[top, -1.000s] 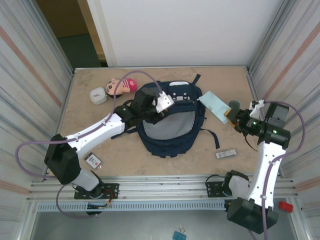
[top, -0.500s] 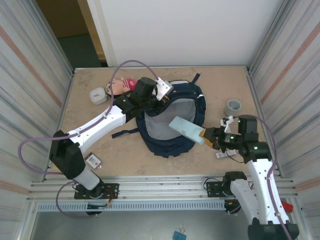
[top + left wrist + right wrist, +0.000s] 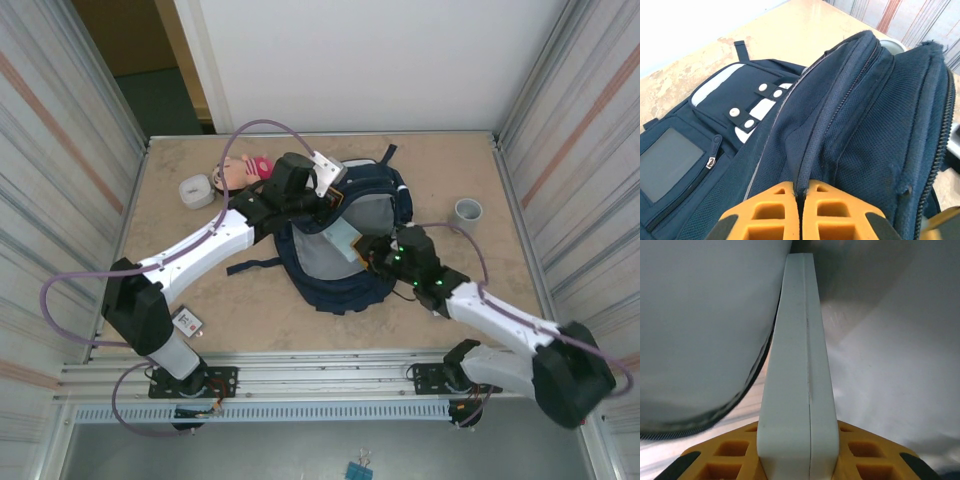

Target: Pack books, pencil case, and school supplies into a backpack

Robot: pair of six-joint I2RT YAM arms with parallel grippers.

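The left gripper point(image 3: 799, 192) is closed tight on the zipper edge of the navy backpack point(image 3: 875, 125) and lifts this edge. The right gripper point(image 3: 798, 445) clamps the pale teal pad point(image 3: 797, 365) between its 2 fingers. In the top view the pad is at the open mouth of the backpack, over the grey lining.

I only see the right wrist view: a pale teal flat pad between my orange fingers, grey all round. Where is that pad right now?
Observer: From above, the pale teal pad sits in the open mouth of the navy-blue fabric backpack, over its grey lining.
Operator: What holds the mouth open?
Observer: The left hand is shut on the zip edge, holding it up.
Operator: Anything left outside?
Observer: A black-and-white card pack lies on the table, near its front left corner.
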